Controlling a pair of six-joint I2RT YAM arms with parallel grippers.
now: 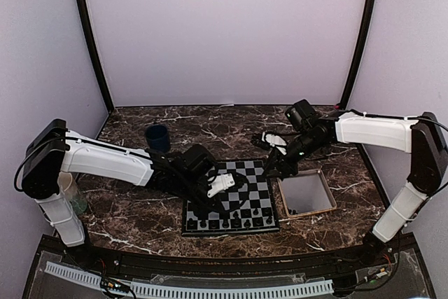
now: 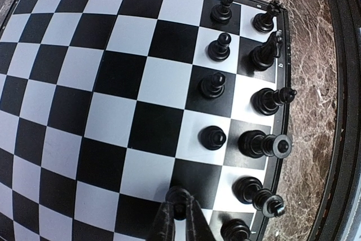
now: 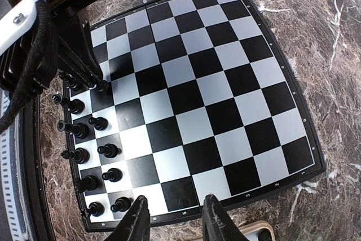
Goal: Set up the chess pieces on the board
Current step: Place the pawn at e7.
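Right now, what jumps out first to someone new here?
Two rows of dark chess pieces line the near edge of the checkered board. The left tool is shut on one piece there; the right tool hangs open over the board's right edge.

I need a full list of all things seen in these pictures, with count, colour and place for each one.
board: one, black and pale grey, middle of the table
chess pieces: at least eleven, black, two rows along the board's near edge
tray: one, tan rim, right of the board
cup: one, dark blue, behind the board's left corner
table: one, dark brown marble, under everything
left gripper: one, black, shut on a pawn in the second row
right gripper: one, black, open and empty, near the board's right edge
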